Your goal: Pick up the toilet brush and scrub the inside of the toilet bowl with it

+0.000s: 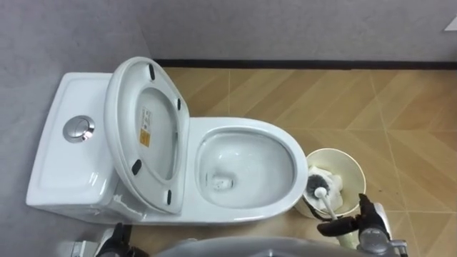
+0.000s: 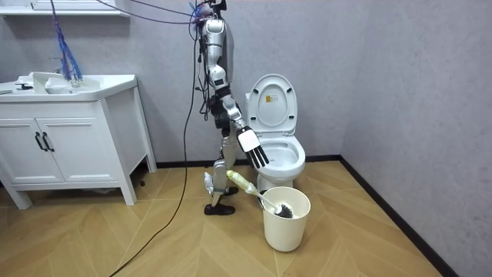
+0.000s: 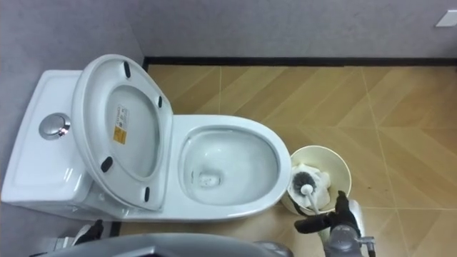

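Observation:
The white toilet (image 1: 246, 171) has its seat and lid (image 1: 146, 132) raised against the tank (image 1: 68, 153), so the bowl is exposed. To its right on the floor is a cream bucket (image 1: 350, 171). In it rests the toilet brush, dark head (image 1: 318, 187) down and white handle (image 2: 244, 185) leaning out toward me. My right hand (image 1: 364, 225) hangs just above that handle with straight fingers, holding nothing; the room view shows this right hand (image 2: 254, 150) beside the bowl. My left hand (image 1: 114, 241) barely shows at the lower left, below the tank.
I stand at the toilet's side, close to the bowl. A grey wall with a black baseboard (image 1: 300, 64) runs behind. A white vanity with a sink (image 2: 69, 131) stands at the room view's left. Wood floor (image 1: 400, 107) lies beyond the bucket.

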